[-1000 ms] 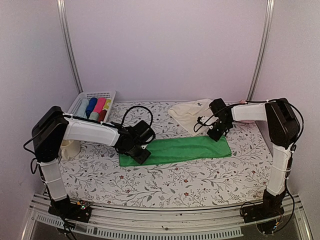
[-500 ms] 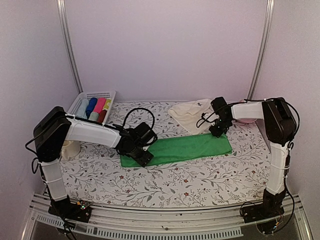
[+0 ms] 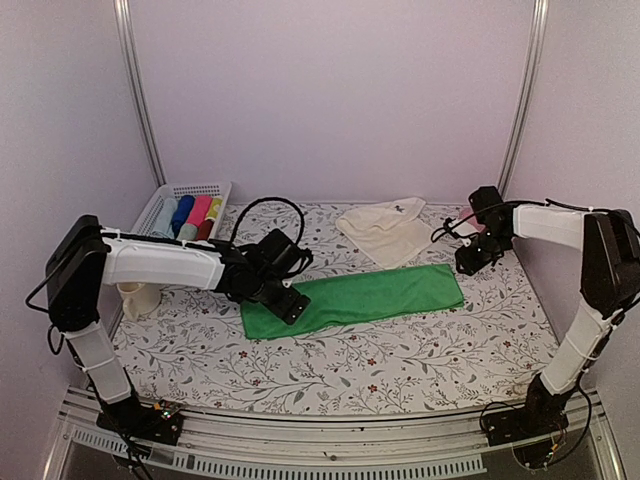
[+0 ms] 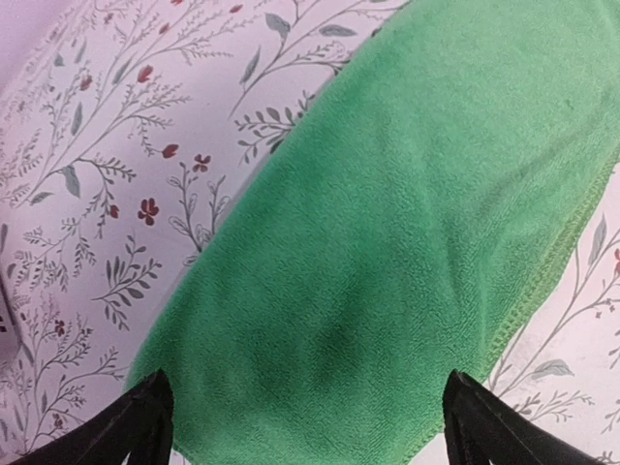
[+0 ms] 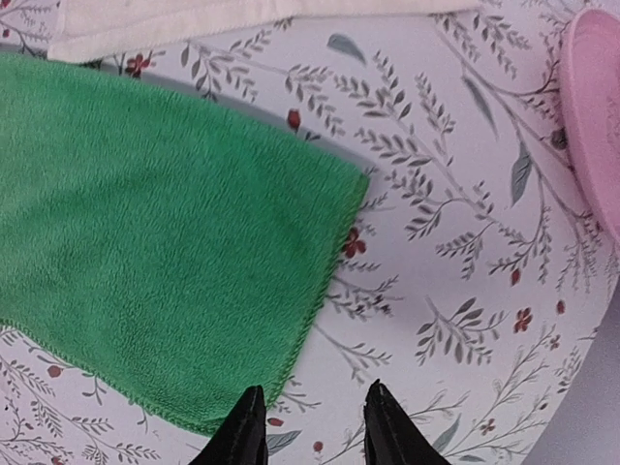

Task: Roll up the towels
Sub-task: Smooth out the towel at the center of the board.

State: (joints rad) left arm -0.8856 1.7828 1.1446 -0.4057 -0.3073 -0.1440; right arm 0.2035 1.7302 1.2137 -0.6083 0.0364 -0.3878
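The green towel lies flat as a long folded strip across the middle of the flowered table. My left gripper hovers over its left end, open, with the cloth filling the space between the wide-spread fingers. My right gripper is open and empty, just off the towel's right end, above bare table. The cream-white towel with a small dark mark lies crumpled behind the green one; its edge shows in the right wrist view.
A white basket at the back left holds blue, pink, red and yellow rolls. A pink dish sits at the right edge near my right gripper. A cream cup stands by the left arm.
My right gripper has let go of the green towel's right end and pulled back to the right. My left gripper has opened wider and lifted slightly above the towel's left end.
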